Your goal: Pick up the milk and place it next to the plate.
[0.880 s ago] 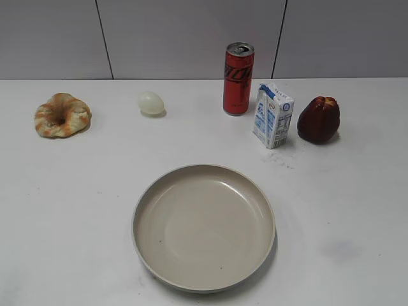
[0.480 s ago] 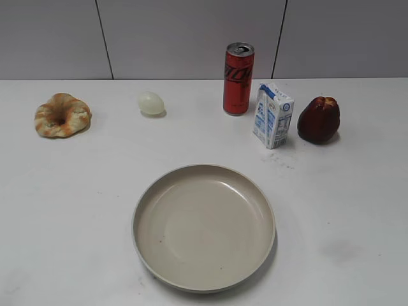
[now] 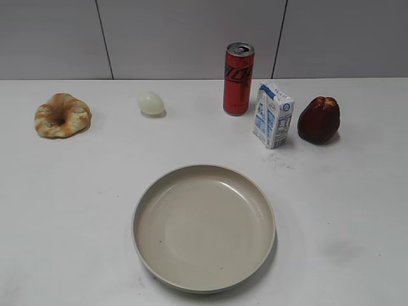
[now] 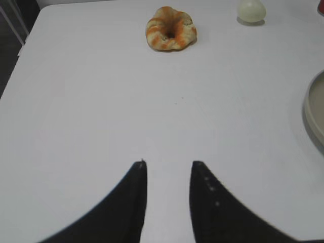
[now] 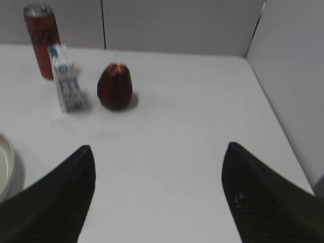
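Note:
The milk (image 3: pixel 273 115), a small white carton with blue print, stands upright at the back right of the table, between a red can (image 3: pixel 238 78) and a dark red fruit (image 3: pixel 319 120). It also shows in the right wrist view (image 5: pixel 66 86). The beige plate (image 3: pixel 204 226) lies at the front middle; its rim shows in the left wrist view (image 4: pixel 313 109). No gripper shows in the exterior view. My right gripper (image 5: pixel 158 149) is wide open and empty, well short of the milk. My left gripper (image 4: pixel 168 163) is open and empty over bare table.
A twisted bread ring (image 3: pixel 62 115) lies at the back left and a pale egg (image 3: pixel 152 102) beside it. A grey wall runs behind the table and along its right side (image 5: pixel 298 76). The table's left edge (image 4: pixel 17 55) shows in the left wrist view.

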`<state>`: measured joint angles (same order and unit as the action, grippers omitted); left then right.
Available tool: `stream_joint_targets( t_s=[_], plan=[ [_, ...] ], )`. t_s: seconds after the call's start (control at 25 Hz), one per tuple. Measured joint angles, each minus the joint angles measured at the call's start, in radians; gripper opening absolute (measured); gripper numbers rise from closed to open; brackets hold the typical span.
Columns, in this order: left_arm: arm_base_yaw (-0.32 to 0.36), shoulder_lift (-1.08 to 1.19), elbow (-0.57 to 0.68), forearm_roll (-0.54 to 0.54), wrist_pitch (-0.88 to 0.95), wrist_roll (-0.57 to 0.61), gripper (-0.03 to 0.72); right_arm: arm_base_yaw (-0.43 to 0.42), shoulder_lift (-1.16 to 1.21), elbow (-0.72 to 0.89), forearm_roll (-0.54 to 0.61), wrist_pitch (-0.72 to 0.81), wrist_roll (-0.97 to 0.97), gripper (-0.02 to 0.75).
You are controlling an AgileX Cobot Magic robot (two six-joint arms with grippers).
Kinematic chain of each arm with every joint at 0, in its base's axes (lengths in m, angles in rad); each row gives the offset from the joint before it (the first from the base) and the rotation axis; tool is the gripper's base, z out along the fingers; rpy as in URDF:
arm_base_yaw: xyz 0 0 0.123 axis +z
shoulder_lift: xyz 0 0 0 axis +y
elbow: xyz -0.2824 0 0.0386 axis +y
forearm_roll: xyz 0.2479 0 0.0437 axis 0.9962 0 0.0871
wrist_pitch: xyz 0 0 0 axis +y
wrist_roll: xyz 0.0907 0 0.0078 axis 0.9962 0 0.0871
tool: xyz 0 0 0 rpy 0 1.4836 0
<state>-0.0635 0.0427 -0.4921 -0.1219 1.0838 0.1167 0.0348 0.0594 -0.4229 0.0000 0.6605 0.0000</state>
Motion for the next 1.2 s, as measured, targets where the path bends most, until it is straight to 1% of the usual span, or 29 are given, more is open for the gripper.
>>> stream_joint_targets(
  t_s=[0.12, 0.28, 0.36, 0.48, 0.6, 0.72, 0.84, 0.92, 1.04, 1.2],
  plan=[
    [0.000, 0.000, 0.000, 0.000, 0.000, 0.000, 0.228, 0.000, 0.086, 0.032, 0.007, -0.199, 0.000, 0.589],
    [0.000, 0.000, 0.000, 0.000, 0.000, 0.000, 0.229, 0.000, 0.293, 0.044, 0.014, -0.434, 0.000, 0.589],
    [0.000, 0.000, 0.000, 0.000, 0.000, 0.000, 0.229, 0.000, 0.426, 0.040, 0.016, -0.510, 0.000, 0.589],
    [0.000, 0.000, 0.000, 0.000, 0.000, 0.000, 0.229, 0.000, 0.636, -0.011, 0.023, -0.548, 0.000, 0.623],
    [0.000, 0.000, 0.000, 0.000, 0.000, 0.000, 0.229, 0.025, 0.837, -0.114, 0.036, -0.549, -0.019, 0.659],
    [0.000, 0.000, 0.000, 0.000, 0.000, 0.000, 0.229, 0.113, 1.022, -0.257, 0.041, -0.520, -0.063, 0.661],
    [0.000, 0.000, 0.000, 0.000, 0.000, 0.000, 0.229, 0.210, 1.208, -0.427, 0.044, -0.439, -0.079, 0.661],
    [0.000, 0.000, 0.000, 0.000, 0.000, 0.000, 0.229, 0.253, 1.333, -0.528, 0.044, -0.381, -0.084, 0.661],
    [0.000, 0.000, 0.000, 0.000, 0.000, 0.000, 0.229, 0.287, 1.499, -0.675, 0.047, -0.294, -0.106, 0.661],
    [0.000, 0.000, 0.000, 0.000, 0.000, 0.000, 0.229, 0.301, 1.682, -0.835, 0.053, -0.208, -0.116, 0.661]
  ],
)
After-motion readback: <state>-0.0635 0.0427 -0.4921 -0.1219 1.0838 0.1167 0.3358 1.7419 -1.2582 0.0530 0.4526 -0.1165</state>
